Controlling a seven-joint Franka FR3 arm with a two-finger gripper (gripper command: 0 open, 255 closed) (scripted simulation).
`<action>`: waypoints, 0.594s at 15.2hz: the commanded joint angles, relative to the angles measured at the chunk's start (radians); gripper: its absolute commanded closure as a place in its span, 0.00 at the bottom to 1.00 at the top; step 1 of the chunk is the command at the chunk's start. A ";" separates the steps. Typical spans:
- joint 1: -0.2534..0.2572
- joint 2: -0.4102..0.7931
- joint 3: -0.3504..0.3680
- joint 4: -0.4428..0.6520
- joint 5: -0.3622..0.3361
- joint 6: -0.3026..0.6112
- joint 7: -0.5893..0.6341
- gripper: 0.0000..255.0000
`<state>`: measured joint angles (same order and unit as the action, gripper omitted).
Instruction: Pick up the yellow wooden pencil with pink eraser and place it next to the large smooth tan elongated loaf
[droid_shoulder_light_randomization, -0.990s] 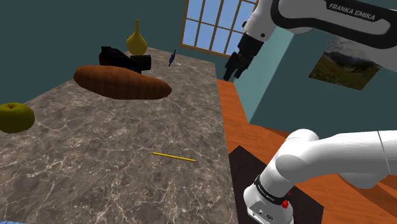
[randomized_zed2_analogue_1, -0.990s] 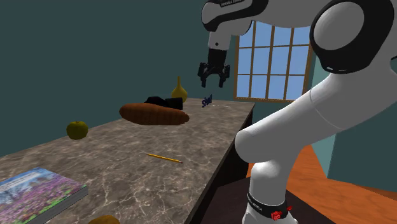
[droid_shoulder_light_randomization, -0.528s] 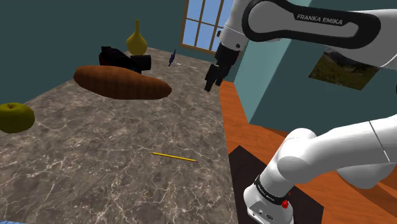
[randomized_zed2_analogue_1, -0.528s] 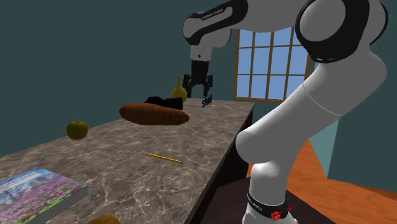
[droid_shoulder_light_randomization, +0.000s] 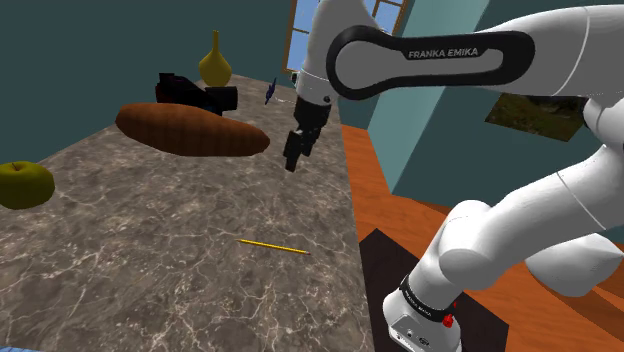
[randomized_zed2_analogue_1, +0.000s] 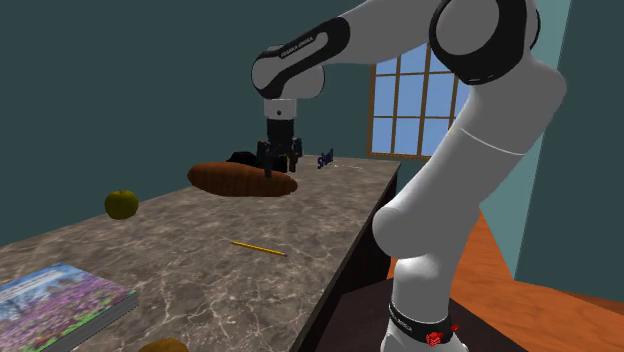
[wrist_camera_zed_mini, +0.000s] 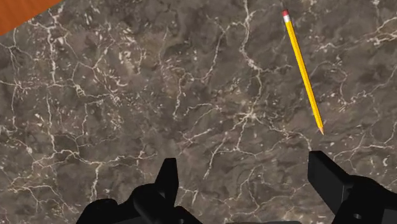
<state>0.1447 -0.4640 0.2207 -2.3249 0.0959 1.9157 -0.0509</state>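
The yellow pencil (droid_shoulder_light_randomization: 274, 246) (randomized_zed2_analogue_1: 258, 247) lies flat on the brown marble table (droid_shoulder_light_randomization: 140, 250), near its edge on the shoulder view's right. In the wrist view the pencil (wrist_camera_zed_mini: 303, 72) shows a pink eraser end and lies ahead of one fingertip, untouched. The long brown loaf (droid_shoulder_light_randomization: 190, 129) (randomized_zed2_analogue_1: 242, 179) rests farther back on the table. My gripper (droid_shoulder_light_randomization: 292, 160) (randomized_zed2_analogue_1: 270, 171) (wrist_camera_zed_mini: 245, 175) hangs open and empty above the table, between the loaf and the pencil.
A black object (droid_shoulder_light_randomization: 195, 94) and an olive vase (droid_shoulder_light_randomization: 214, 61) stand behind the loaf. A green-yellow apple (droid_shoulder_light_randomization: 23, 185) (randomized_zed2_analogue_1: 121, 204) sits at the shoulder view's left. A book (randomized_zed2_analogue_1: 55, 301) lies at the table's near end. A small blue item (droid_shoulder_light_randomization: 270, 92) lies by the window.
The arm has swung from beyond the table's edge to over the table and lower, toward the pencil. The fingers stay open. Pencil and loaf have not moved.
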 joint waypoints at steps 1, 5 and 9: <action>0.016 0.055 0.029 0.012 -0.005 0.028 0.002 0.00; 0.045 0.171 0.088 0.041 -0.026 0.082 0.012 0.00; 0.073 0.293 0.143 0.078 -0.062 0.129 0.029 0.00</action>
<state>0.2118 -0.2011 0.3523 -2.2519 0.0444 2.0288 -0.0218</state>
